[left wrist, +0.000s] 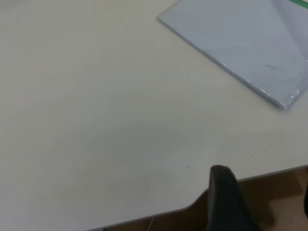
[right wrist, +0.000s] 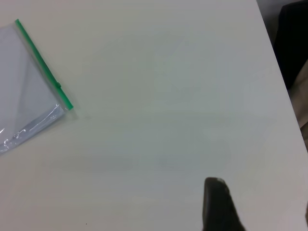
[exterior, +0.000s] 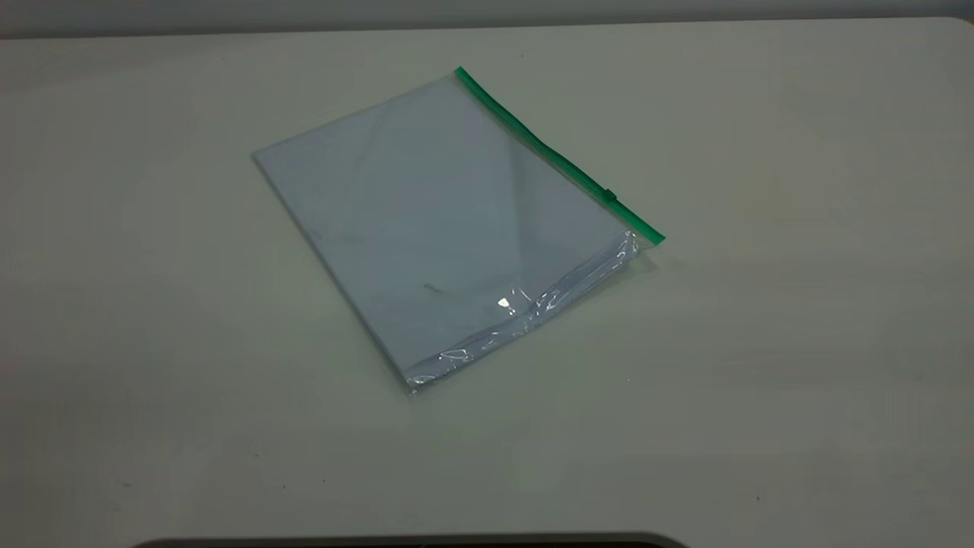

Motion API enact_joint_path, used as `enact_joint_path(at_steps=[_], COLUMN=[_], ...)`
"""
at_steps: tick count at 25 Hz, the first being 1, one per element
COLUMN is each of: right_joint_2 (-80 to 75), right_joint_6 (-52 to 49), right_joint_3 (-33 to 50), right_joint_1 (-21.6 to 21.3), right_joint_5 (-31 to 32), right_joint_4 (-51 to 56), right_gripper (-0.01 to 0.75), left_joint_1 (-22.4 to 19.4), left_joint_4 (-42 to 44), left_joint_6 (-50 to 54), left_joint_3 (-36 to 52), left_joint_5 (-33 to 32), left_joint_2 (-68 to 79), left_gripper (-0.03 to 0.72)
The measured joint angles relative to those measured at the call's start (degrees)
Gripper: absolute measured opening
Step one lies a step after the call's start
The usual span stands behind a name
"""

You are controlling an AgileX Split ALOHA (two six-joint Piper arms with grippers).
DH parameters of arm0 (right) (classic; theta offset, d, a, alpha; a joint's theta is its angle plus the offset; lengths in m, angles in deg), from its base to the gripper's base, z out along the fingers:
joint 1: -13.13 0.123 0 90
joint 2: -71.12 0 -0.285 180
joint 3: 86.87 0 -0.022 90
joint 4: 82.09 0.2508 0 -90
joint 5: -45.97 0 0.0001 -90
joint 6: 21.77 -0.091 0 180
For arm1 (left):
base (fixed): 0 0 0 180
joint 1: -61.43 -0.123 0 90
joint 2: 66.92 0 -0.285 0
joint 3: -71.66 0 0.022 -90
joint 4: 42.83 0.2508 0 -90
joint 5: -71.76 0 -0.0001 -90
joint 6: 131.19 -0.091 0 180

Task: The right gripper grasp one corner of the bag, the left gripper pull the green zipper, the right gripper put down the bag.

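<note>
The bag [exterior: 441, 228] lies flat on the table, a clear pale blue-grey pouch turned at an angle, with a crinkly shiny near edge. The green zipper [exterior: 555, 156] runs along its far right side, and the small slider tab [exterior: 609, 195] sits near the zipper's near end. Neither gripper shows in the exterior view. The left gripper [left wrist: 262, 197] hovers open and empty over the table's front edge, far from the bag [left wrist: 240, 38]. The right gripper [right wrist: 260, 202] is open and empty over bare table, well away from the bag [right wrist: 24, 96] and its zipper [right wrist: 43, 67].
The pale table [exterior: 761, 380] carries only the bag. Its front edge [left wrist: 269, 174] shows in the left wrist view, with brown floor beyond. A side edge of the table [right wrist: 276, 57] shows in the right wrist view, with something dark past it.
</note>
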Motion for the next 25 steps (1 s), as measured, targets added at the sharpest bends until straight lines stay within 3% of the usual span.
enact_joint_path(at_steps=[12,19,25], right_joint_2=[-0.4,-18.62,-41.28], right_joint_6=[0.78,8.55,21.0], right_joint_3=[-0.24,-0.35,-0.35], right_joint_1=[0.0,0.0,0.0], right_joint_5=[-1.17,-12.18,-24.64], right_joint_4=[3.28,11.86,23.41], right_gripper=[0.466,0.467,0.518], left_joint_1=[0.0,0.0,0.0], left_joint_4=[0.0,-0.14,-7.76], left_joint_6=[3.4,3.33,-7.33], left_joint_3=[-1.07,-7.21,-13.29], left_joint_5=[2.23,14.63,23.64], left_joint_2=[2.92,27.58,48.55], left_gripper=[0.449,0.449,0.483])
